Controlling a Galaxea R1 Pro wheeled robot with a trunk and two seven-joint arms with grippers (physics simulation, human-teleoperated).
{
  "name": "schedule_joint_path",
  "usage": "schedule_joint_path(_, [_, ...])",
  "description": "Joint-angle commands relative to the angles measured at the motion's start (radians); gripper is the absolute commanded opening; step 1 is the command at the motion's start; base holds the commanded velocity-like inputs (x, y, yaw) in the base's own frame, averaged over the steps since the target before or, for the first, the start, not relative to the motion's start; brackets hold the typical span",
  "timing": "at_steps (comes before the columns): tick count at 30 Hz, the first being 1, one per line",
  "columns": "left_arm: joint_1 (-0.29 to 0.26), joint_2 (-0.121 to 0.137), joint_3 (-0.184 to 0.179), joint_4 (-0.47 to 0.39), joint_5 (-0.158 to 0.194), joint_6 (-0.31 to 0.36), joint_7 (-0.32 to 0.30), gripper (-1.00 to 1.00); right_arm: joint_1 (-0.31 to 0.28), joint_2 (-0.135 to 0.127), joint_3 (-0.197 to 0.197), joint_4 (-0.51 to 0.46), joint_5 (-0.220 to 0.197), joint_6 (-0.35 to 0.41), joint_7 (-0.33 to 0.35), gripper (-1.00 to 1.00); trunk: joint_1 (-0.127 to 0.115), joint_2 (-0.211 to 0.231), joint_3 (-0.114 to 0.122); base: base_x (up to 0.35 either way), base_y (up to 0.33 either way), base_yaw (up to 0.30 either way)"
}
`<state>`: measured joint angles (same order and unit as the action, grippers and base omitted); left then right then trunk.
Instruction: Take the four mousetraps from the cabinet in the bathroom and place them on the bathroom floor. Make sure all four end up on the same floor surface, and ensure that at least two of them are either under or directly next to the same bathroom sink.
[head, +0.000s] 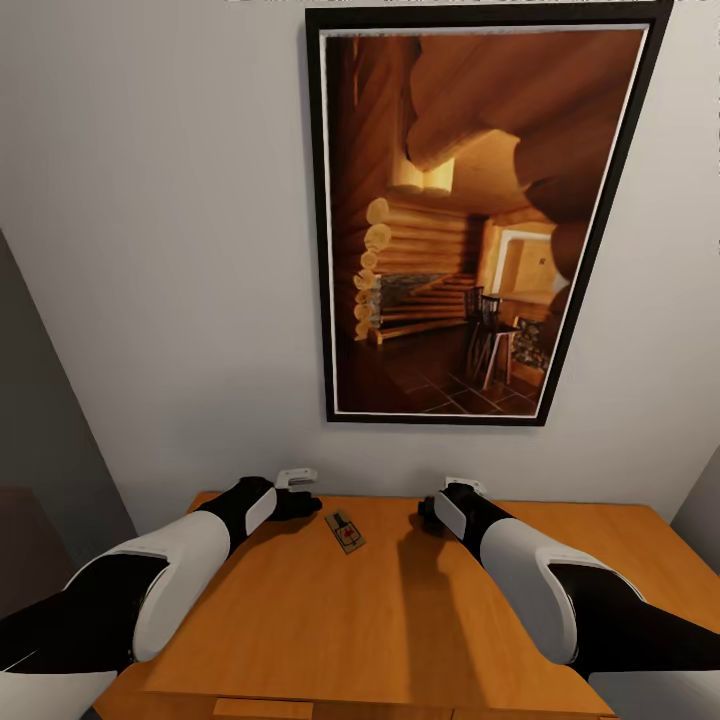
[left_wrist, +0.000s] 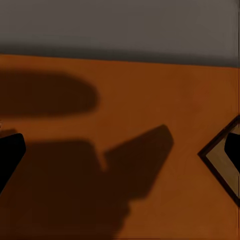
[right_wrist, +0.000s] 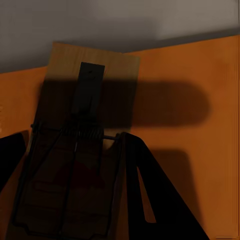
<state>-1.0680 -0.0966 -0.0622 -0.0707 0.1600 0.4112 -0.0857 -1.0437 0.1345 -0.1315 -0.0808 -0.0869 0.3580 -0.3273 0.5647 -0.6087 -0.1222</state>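
Note:
A mousetrap (head: 345, 531) lies flat on the orange-brown cabinet top (head: 330, 620), between my two grippers. My left gripper (head: 303, 503) hovers just left of it, open. In the left wrist view its dark fingers (left_wrist: 10, 155) stand wide apart, and a corner of the mousetrap (left_wrist: 218, 161) shows by the far finger. My right gripper (head: 425, 514) hangs low over the cabinet top near the wall. In the right wrist view a second mousetrap (right_wrist: 75, 150) with a wire spring sits between that gripper's fingers (right_wrist: 145, 190), raised off the wood. The bathroom floor and the sink are out of view.
A grey wall rises right behind the cabinet, with a large black-framed picture (head: 470, 220) of a log interior hung on it. The cabinet's front edge (head: 330, 705) is close to me. A dark panel (head: 40, 430) stands at the left.

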Motion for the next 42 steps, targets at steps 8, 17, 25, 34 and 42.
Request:
schedule_joint_path(8, [0.0, 0.0, -0.007, -0.001, 0.01, 0.006, -0.001, 1.0, -0.001, 0.0, -0.003, -0.002, -0.01, 0.003, -0.007, -1.0, -0.03, 0.055, 0.023, 0.0, 0.0, 0.0])
schedule_joint_path(17, [-0.001, 0.001, -0.007, -0.001, 0.01, 0.005, -0.002, 1.0, -0.001, 0.0, -0.002, -0.002, -0.01, 0.003, -0.007, -1.0, -0.03, 0.055, 0.023, 0.0, 0.0, 0.0])
schedule_joint_path(25, [0.0, 0.001, -0.007, -0.001, 0.01, 0.006, -0.002, 1.0, 0.0, 0.0, -0.002, -0.002, -0.01, 0.003, -0.007, -1.0, -0.061, 0.111, 0.048, 0.0, 0.0, 0.0])
schedule_joint_path(34, [-0.001, 0.002, -0.007, -0.001, 0.009, 0.005, -0.002, 1.0, -0.001, 0.0, -0.002, -0.002, -0.009, 0.003, -0.007, -1.0, -0.069, 0.125, 0.055, 0.0, 0.0, 0.0])
schedule_joint_path(42, [0.0, 0.002, -0.007, -0.001, 0.01, 0.004, -0.002, 1.0, -0.001, 0.0, -0.002, -0.002, -0.004, 0.002, -0.007, -1.0, -0.069, 0.125, 0.055, 0.0, 0.0, 0.0])
